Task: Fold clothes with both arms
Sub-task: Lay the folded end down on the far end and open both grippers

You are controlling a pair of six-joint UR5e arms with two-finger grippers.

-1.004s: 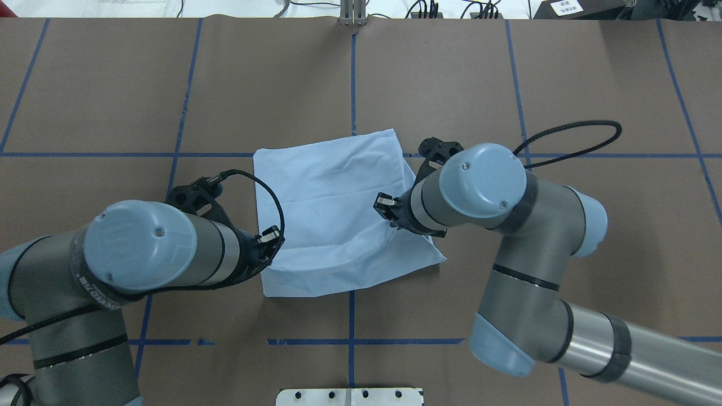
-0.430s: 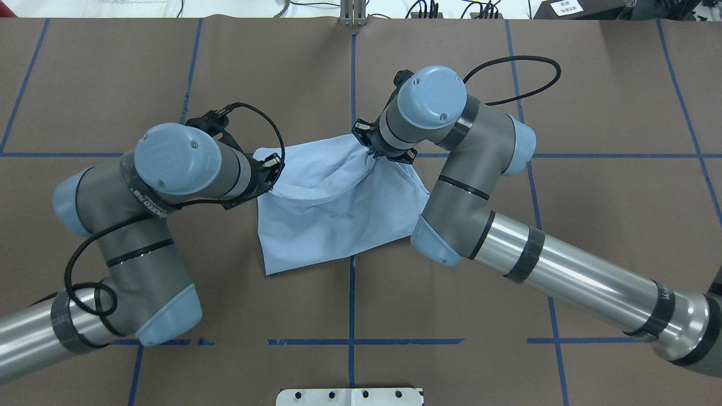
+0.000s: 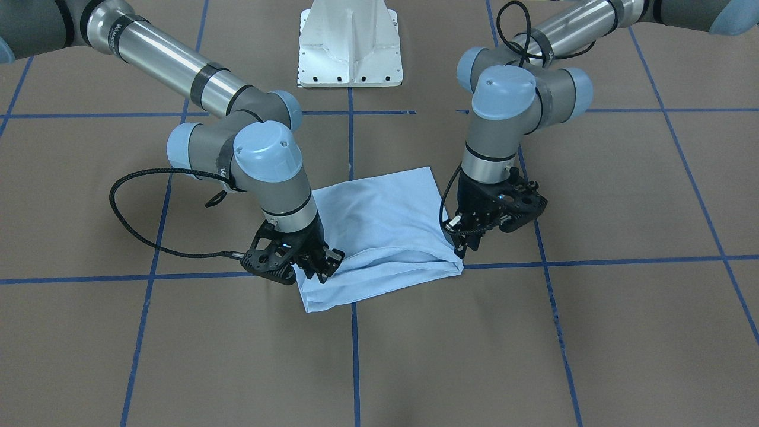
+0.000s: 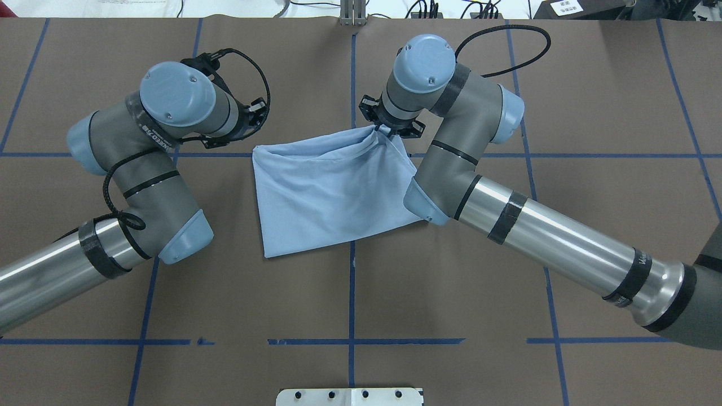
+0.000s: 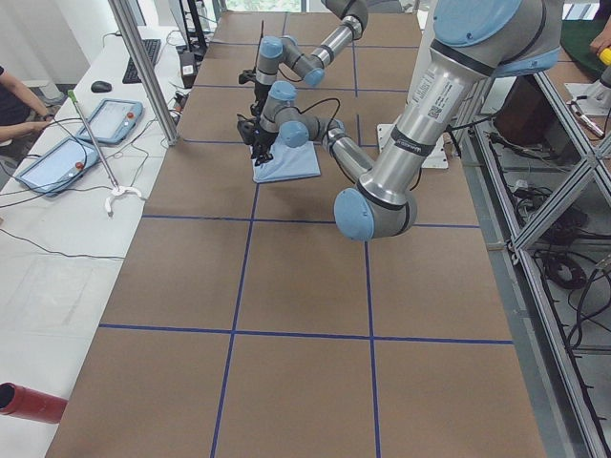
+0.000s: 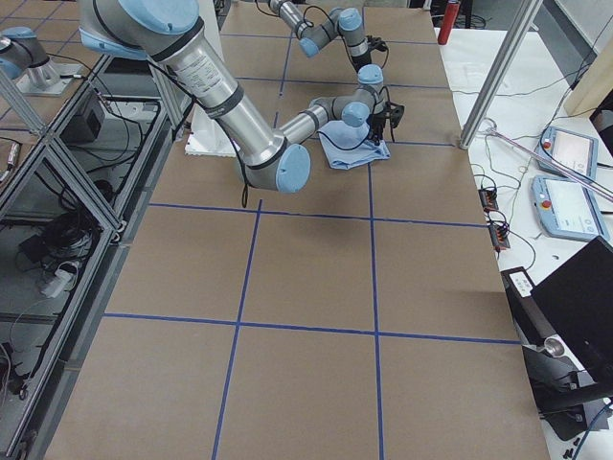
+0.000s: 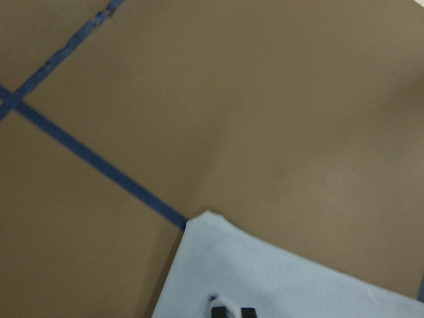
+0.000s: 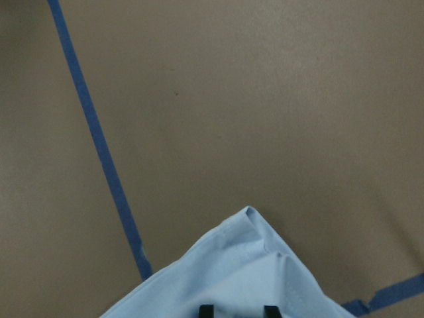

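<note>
The left pincer (image 3: 460, 248) is opening at the T-shirt's edge; the right pincer (image 3: 320, 264) is opening there too. Both point straight down.

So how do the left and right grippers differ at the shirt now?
The right gripper is opening at the T-shirt, whose corner rises to a peak there; by the left gripper the corner lies flat. Both grippers stand at the cloth's edge. Both point down at far corners.
</note>
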